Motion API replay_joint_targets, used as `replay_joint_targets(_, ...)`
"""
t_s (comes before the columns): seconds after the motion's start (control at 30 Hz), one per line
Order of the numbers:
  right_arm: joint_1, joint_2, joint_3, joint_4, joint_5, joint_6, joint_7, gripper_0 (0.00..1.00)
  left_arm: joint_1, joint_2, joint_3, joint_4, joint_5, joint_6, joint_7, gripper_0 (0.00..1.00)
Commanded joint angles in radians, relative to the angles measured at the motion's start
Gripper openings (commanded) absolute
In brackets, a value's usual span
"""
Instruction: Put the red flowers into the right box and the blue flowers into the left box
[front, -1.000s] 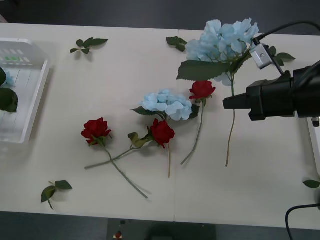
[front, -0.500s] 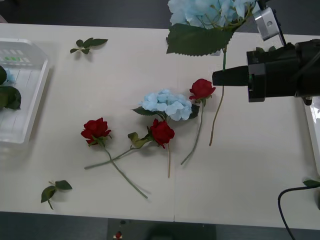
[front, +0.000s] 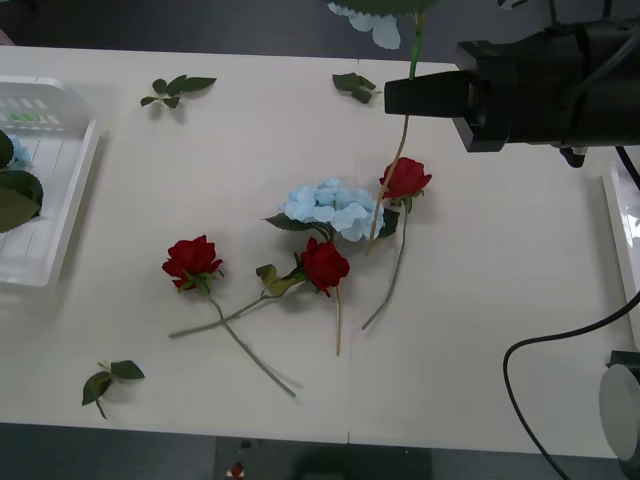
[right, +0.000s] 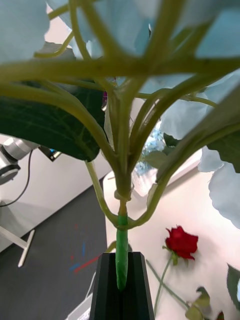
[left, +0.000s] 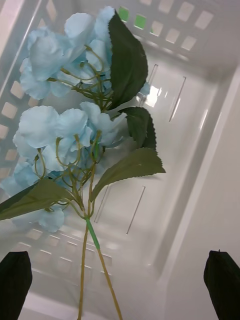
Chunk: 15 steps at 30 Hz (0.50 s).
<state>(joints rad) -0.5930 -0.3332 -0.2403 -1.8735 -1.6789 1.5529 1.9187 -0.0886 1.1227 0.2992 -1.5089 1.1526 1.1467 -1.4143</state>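
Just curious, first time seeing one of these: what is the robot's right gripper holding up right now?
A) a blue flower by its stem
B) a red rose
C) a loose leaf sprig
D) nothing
A: the right gripper is shut on a blue flower's green stem, the bloom lifted above the table.

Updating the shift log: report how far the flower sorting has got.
Done: two blue hydrangeas lie in the left box.
In hand: the right gripper grips another hydrangea's stem, lifted.
Left: one hydrangea and three roses on the table.

Three red roses (front: 192, 257), apparently four blue hydrangeas (front: 333, 207), two white trays (front: 60, 215), three leaf sprigs (front: 177, 89).
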Motion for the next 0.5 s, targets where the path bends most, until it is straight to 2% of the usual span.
replay_joint_targets(0.03,-0.04,0.019,0.042,0.007,-0.021,-0.051,0.029,0.0,-0.007,0.032,0.028,-0.083,0.015,0.034,-0.012,1.0)
replay_joint_targets(0.23,-0.057,0.04,0.09,0.013,-0.021,-0.114,0.028,0.0,-0.007,0.026,0.028,-0.183,0.044,0.033,0.075,1.0)
replay_joint_targets(0.4,-0.085,0.065,0.098,0.037,-0.021,-0.116,0.033,0.0,-0.007,0.0,0.032,-0.307,0.07,0.013,0.187,1.0)
replay_joint_targets(0.5,-0.093,0.072,0.099,0.045,-0.021,-0.116,0.033,0.0,-0.007,-0.031,0.044,-0.355,0.081,0.01,0.186,1.0)
